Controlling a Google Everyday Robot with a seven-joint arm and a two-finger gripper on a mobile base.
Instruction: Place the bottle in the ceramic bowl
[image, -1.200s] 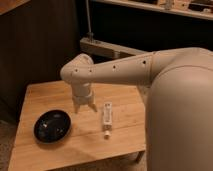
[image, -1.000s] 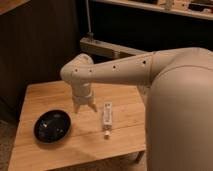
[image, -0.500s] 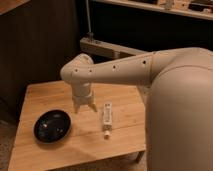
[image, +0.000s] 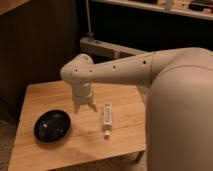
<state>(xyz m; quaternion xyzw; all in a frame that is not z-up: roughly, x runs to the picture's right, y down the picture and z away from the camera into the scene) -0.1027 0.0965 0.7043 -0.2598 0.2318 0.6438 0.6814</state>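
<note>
Over the wooden table (image: 127, 97), the gripper (image: 85, 108) hung spread between bowl (image: 52, 126) and bottle (image: 106, 118); I'd grab it mid-body, crosswise.

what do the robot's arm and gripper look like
The arm is a smooth, rounded off-white shell, thick at the right and tapering to a round joint, with a few small dark dots along its side. No loose cables show. The gripper, above the table between the ceramic bowl and the bottle, is the same pale colour, with two short stubby fingers.
</note>
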